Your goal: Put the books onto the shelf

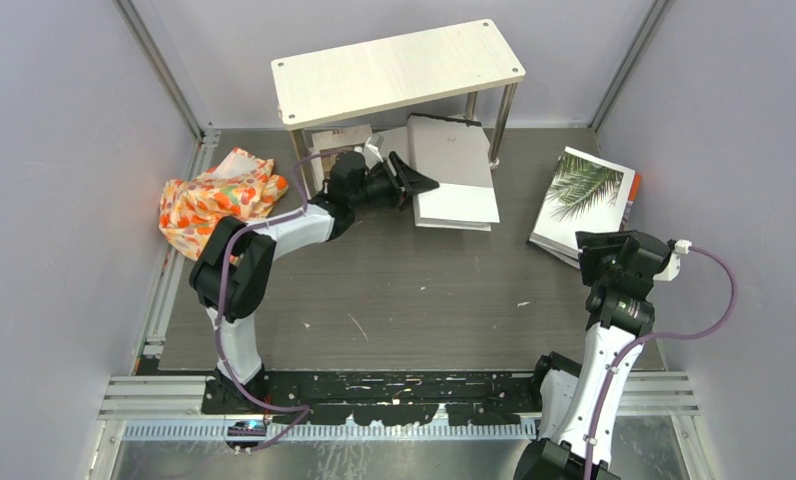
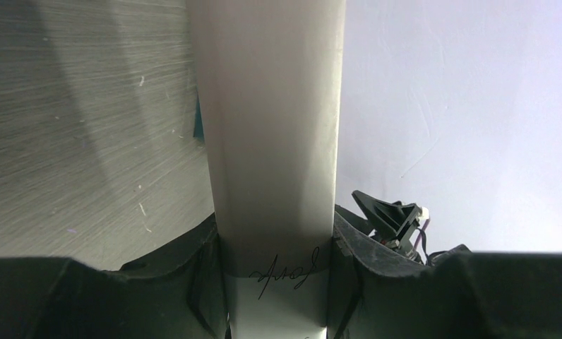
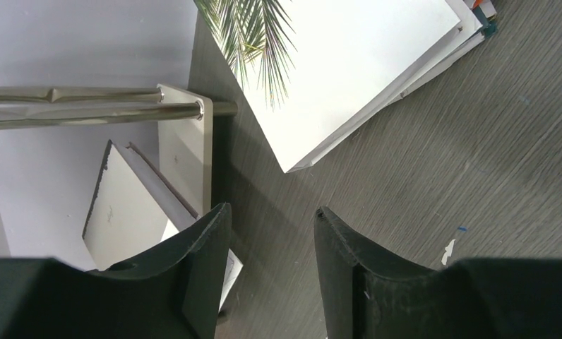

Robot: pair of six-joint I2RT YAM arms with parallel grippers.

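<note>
Grey tabletop point(image 1: 374, 290), your left gripper point(image 1: 415, 184) clamping the grey-white book point(image 1: 454, 165) at twelve o'clock by the shelf point(image 1: 399, 70), your right gripper point(image 3: 271, 212) parted, empty, at four o'clock.

the left arm point(image 1: 284, 232) bends sharply at the elbow and reaches forward, its wrist rolled sideways. the left gripper point(image 1: 424, 186) pinches the edge of a grey-white book point(image 1: 459, 160) between its fingers point(image 2: 200, 282). the right arm point(image 1: 599, 360) stands nearly upright. the right gripper point(image 3: 272, 272) hangs with its jaws apart and nothing between them.
</note>
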